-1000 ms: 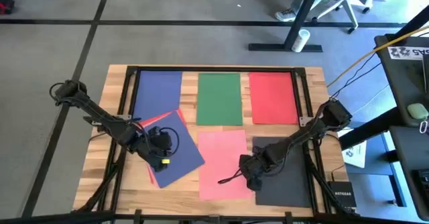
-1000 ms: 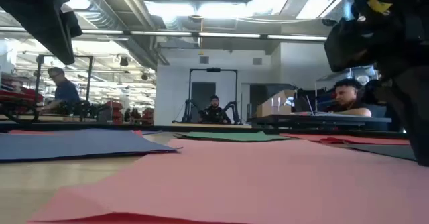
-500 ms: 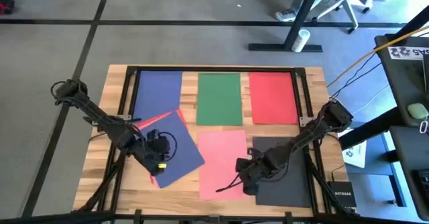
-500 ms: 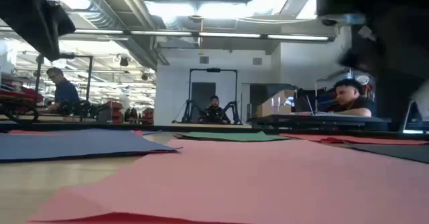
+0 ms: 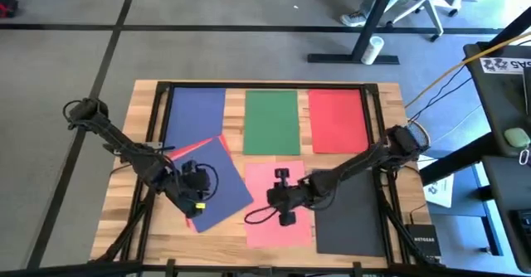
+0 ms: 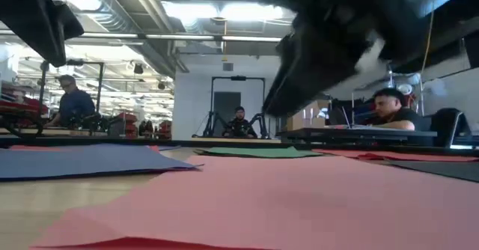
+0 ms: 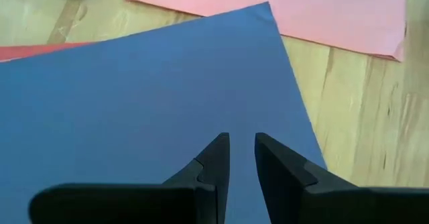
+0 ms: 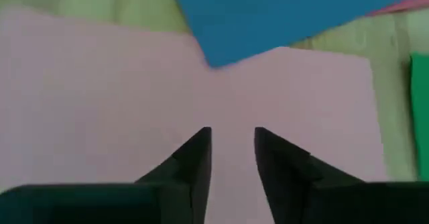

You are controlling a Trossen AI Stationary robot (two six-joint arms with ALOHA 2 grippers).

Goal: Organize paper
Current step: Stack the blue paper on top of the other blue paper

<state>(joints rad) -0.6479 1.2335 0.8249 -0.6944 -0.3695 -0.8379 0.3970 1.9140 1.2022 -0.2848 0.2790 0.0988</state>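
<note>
Several paper sheets lie flat on the wooden table. A blue one (image 5: 196,114), a green one (image 5: 272,121) and a red one (image 5: 338,120) form a row along the far side. Nearer, a tilted blue sheet (image 5: 214,180) overlaps a red sheet (image 5: 189,148). Beside it lie a salmon pink sheet (image 5: 278,177) and a dark grey sheet (image 5: 353,215). My left gripper (image 7: 241,143) hovers over the tilted blue sheet, its fingers a narrow gap apart. My right gripper (image 8: 232,137) hovers over the salmon sheet, slightly open. In the low view both stand above the paper.
Dark frame rails (image 5: 153,119) run along the table's left, right and far sides. A small dark box (image 5: 423,240) sits off the near right corner. Beyond the table, people (image 6: 389,108) sit at desks in the room.
My right gripper has swept toward the table's left edge, from the dark grey sheet's left border to over the middle of the salmon pink sheet. The sheets lie as before.
</note>
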